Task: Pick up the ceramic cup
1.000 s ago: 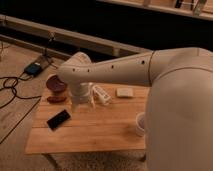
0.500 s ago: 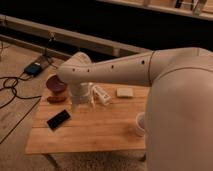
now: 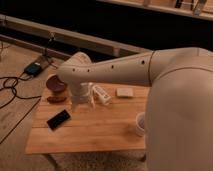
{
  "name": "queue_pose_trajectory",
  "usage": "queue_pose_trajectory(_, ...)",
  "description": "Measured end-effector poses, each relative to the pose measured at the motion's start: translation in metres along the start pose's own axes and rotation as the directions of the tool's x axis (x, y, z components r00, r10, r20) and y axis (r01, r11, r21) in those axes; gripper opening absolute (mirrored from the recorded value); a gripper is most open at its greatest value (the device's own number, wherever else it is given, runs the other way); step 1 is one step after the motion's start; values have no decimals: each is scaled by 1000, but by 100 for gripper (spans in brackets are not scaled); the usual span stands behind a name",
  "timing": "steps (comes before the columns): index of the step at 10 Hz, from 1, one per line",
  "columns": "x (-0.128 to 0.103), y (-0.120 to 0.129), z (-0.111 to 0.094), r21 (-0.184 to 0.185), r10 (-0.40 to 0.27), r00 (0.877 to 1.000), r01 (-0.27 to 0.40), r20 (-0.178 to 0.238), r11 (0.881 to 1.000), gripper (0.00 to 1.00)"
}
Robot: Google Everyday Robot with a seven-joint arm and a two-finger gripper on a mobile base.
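The small white glossy ceramic cup (image 3: 139, 124) sits at the wooden tabletop's (image 3: 95, 136) right edge, half hidden by the arm and well apart from the gripper (image 3: 81, 100), which hangs beside the clear plastic bottle (image 3: 101, 94) — partly open. Sweeping across could topple the bottle or nudge the cup off.

arm (image 3: 117, 71): off-white, smooth, tubular — dark screw dots | shoulder (image 3: 182, 105): bulky, rounded | jaws: pale — under the arm's end joint

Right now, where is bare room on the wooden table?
Bare: front middle, between the flat black phone and the small white ceramic cup. Crowded: back left, where the gripper hangs between the dark red bowl and the clear plastic bottle.
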Motion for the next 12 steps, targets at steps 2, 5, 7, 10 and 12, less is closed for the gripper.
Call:
queue_pose_trajectory(2,0,0,0,0,0,1000,0,0,1000,65)
queue_pose_trajectory(5,0,0,0,0,0,1000,0,0,1000,65)
queue_pose_trajectory(7,0,0,0,0,0,1000,0,0,1000,65)
queue_pose_trajectory(10,0,0,0,0,0,1000,0,0,1000,65)
queue_pose_trajectory(12,-1,-10,0,9,18,1000,-18,0,1000,65)
